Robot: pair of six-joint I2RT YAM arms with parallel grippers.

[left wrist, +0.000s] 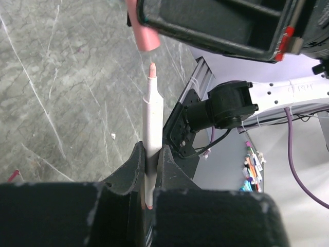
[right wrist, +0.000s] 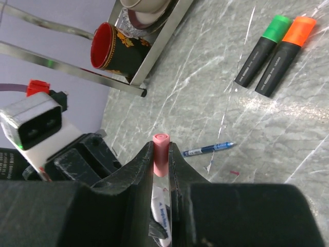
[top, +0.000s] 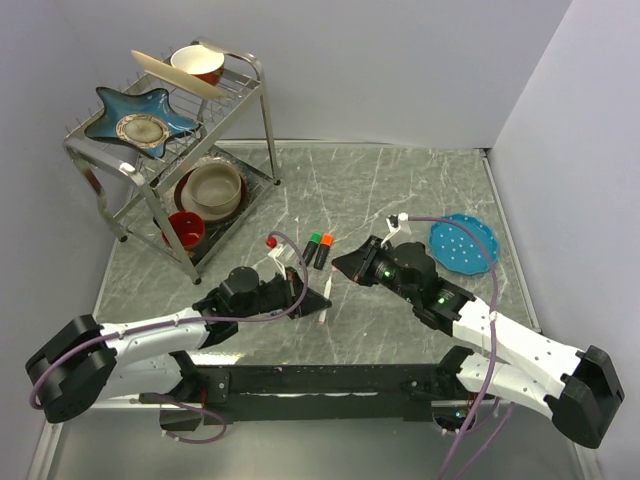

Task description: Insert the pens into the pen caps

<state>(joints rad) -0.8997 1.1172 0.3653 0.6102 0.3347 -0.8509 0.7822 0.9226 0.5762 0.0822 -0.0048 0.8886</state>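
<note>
The left pincer (left wrist: pixel 150 157) is clamped on the lower shaft of the white pen (left wrist: pixel 153 116), with the pen's pinkish tip pointing away from the wrist. The right pincer (right wrist: pixel 161 150) is pinched tight around the pink cap (left wrist: pixel 145 33), and both are lifted off the table (right wrist: pixel 205 87). Seen from the left wrist, the cap's mouth hangs just beyond the tip without touching it, set a little to one side and leaning off the pen's line. The step in hand looks like joining these two. To do it well I would first square the cap so its bore runs along the shaft, then shift it sideways until the tip faces the middle of the mouth. Only then would I close the gap, slowly, along the pen's own axis. The pen is gripped low, so a crooked push would likely lever it in the jaws. Counting down in size, there are four pens. The green-capped highlighter (right wrist: pixel 252 66) and the orange-capped highlighter (right wrist: pixel 276 74) lie side by side on the table, the white pen is in the air, and the thin blue ballpoint (right wrist: pixel 208 149) lies alone, apart from them. There are three caps: the green cap (right wrist: pixel 278 25) and the orange cap (right wrist: pixel 303 27), each already seated on a highlighter, and the pink one in the grip. No cap for the ballpoint shows.
</note>
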